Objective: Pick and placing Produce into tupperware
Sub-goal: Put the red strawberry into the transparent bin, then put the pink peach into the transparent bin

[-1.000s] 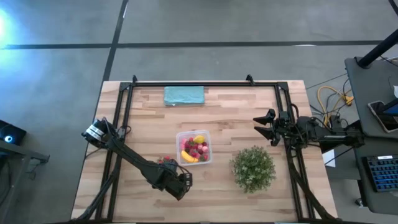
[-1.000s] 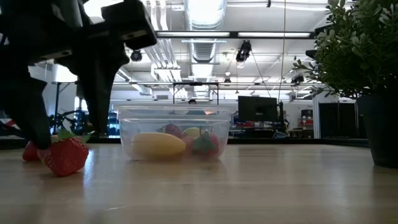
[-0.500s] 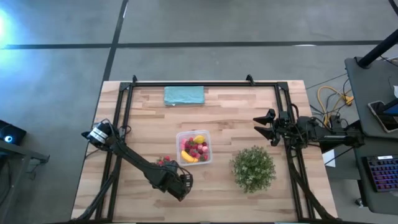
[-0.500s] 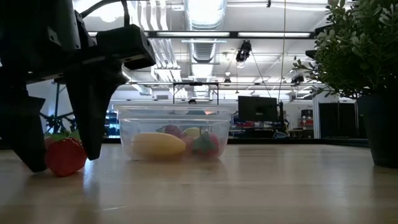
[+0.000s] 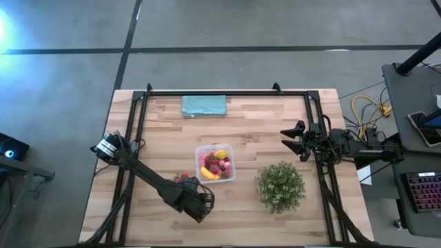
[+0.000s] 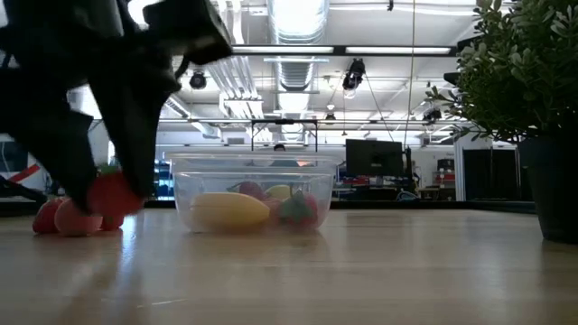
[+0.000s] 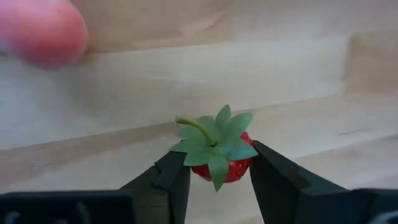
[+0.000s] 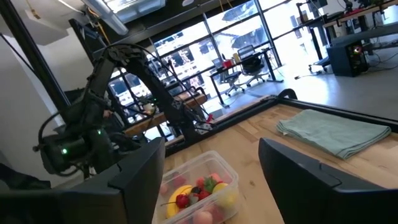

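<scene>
We see the tupperware [image 5: 215, 163] mid-desk, already holding a banana [image 6: 228, 210] and several fruits. Left gripper [image 7: 216, 177] near the front edge clamps a strawberry [image 7: 221, 163]; a few fruits [image 6: 60, 218] remain. Right gripper [image 5: 291, 138] waits spread at the right edge.

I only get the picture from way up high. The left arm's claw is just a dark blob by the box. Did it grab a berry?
Observer: Yes. The left claw is shut on a red strawberry with a green leafy top.
Operator: Is the berry still sitting on the table?
Observer: No, the low view shows it lifted just off the wood, beside other berries lying there.
Operator: Is the box tall?
Observer: The clear tupperware has low walls; a yellow banana lies inside.
Operator: What's the other claw doing?
Observer: The right claw hangs open, far from the box.
</scene>
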Available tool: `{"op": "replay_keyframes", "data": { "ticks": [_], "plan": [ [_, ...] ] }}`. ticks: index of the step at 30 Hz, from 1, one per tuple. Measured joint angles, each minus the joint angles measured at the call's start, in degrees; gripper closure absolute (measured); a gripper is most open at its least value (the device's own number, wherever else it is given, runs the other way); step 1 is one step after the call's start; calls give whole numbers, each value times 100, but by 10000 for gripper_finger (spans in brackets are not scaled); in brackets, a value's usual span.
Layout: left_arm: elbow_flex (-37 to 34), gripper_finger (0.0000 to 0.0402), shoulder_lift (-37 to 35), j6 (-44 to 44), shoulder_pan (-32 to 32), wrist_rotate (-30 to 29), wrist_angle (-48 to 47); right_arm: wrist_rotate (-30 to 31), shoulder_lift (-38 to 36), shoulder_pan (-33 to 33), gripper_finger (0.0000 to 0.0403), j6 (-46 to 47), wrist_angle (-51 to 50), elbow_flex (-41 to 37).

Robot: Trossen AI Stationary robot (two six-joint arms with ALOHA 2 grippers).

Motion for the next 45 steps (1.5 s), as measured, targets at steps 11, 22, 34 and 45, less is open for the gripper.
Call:
{"op": "replay_keyframes", "data": {
  "ticks": [11, 22, 34, 45],
  "plan": [
    [51, 268, -1188, 1376, 219, -2630, -1040, 0, 2, 0, 156, -2, 0, 0],
    [-72, 227, -1189, 4935, 1798, -1852, 490, 0, 0, 0, 150, 0, 3, 2],
    [-101, 142, -1340, 3641, 1627, 50, -1435, 0, 2, 0, 154, -2, 0, 2],
    [-309, 141, -1262, 2433, 635, 200, -1554, 0, 2, 0, 156, -2, 0, 2]
  ]
}}
